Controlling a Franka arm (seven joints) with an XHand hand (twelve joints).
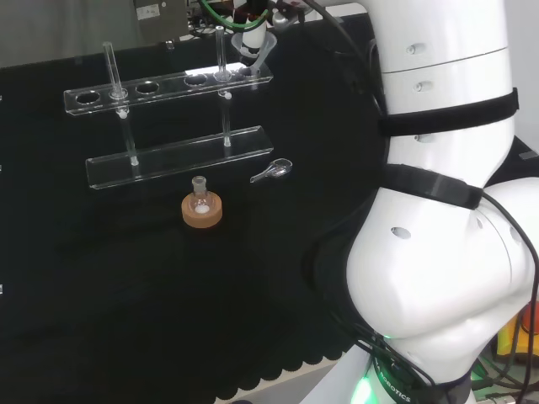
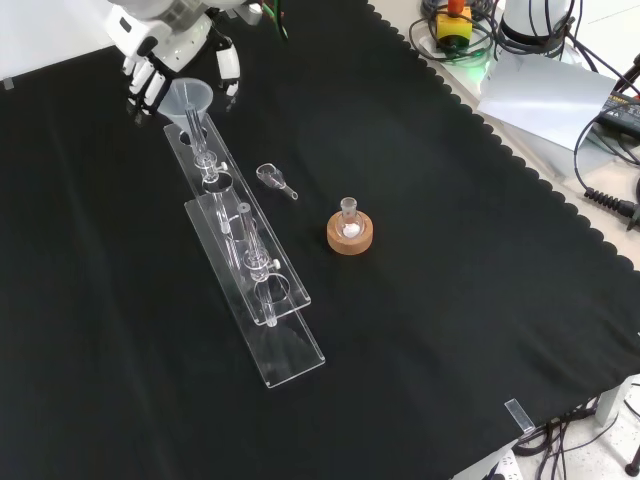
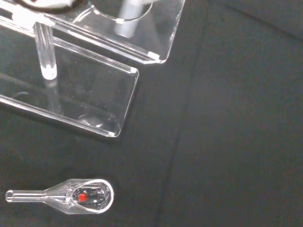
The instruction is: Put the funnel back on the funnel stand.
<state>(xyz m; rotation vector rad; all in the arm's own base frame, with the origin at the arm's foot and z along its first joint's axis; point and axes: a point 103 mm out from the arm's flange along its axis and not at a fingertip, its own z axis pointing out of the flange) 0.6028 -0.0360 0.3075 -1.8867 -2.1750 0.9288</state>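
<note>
The clear funnel [image 2: 188, 99] stands upright at the far end of the clear acrylic funnel stand [image 2: 262, 300], its stem down through the end hole of the top shelf. In the head view the funnel [image 1: 253, 49] is over the right end of the stand [image 1: 173, 156]. The hand [image 2: 168, 40] hangs over it from the top of the front view. Its fingers [image 2: 148, 88] point down on one side of the funnel's rim and the thumb on the other, with a small gap showing. In the wrist view the stand's end [image 3: 142, 47] shows close up.
A small round flask sits on a cork ring [image 2: 350, 235] [image 1: 202, 210] beside the stand. A glass scoop [image 2: 276, 177] [image 1: 274, 170] [image 3: 71, 196] lies between them. A glass tube [image 1: 110, 71] stands in the stand. A grey sheet and cables [image 2: 545, 95] lie past the cloth's scalloped edge.
</note>
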